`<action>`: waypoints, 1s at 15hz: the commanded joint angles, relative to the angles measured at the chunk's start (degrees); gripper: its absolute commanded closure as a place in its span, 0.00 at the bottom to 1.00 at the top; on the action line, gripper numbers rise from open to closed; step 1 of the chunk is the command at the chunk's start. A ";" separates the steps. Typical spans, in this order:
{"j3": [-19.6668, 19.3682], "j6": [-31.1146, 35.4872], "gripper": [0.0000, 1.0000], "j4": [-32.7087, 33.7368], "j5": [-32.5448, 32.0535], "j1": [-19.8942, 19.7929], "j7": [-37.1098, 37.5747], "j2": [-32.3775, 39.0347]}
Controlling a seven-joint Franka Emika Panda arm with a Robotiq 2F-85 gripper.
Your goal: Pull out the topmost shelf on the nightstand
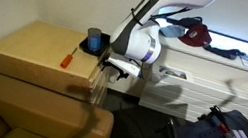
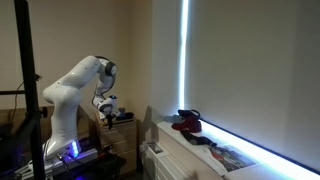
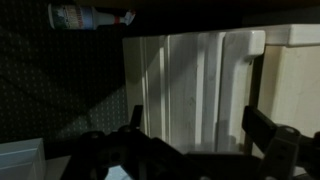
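The nightstand (image 1: 36,49) is a light tan wooden box with a flat top, seen in an exterior view. My gripper (image 1: 113,71) hangs at its right front corner, just below the top edge. I cannot make out the topmost shelf as a separate board there. In the wrist view the gripper (image 3: 195,115) is open, with dark fingers left and right and nothing between them. Tan wood of the nightstand (image 3: 298,80) fills the right edge. In an exterior view, dim, the gripper (image 2: 108,108) is beside the nightstand (image 2: 126,120).
An orange-handled tool (image 1: 68,59) and a blue cup (image 1: 93,42) lie on the nightstand top. A brown leather seat (image 1: 26,108) is in front. A white slatted unit (image 1: 202,87) stands close behind the gripper and also shows in the wrist view (image 3: 185,80). A bottle (image 3: 85,16) lies on the floor.
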 commanded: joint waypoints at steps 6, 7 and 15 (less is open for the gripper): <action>2.00 12.04 0.00 4.73 -4.95 -0.25 0.32 8.44; 2.01 13.51 0.00 5.58 -5.89 0.10 0.99 9.42; 0.73 15.01 0.00 6.35 -7.98 1.38 3.01 10.49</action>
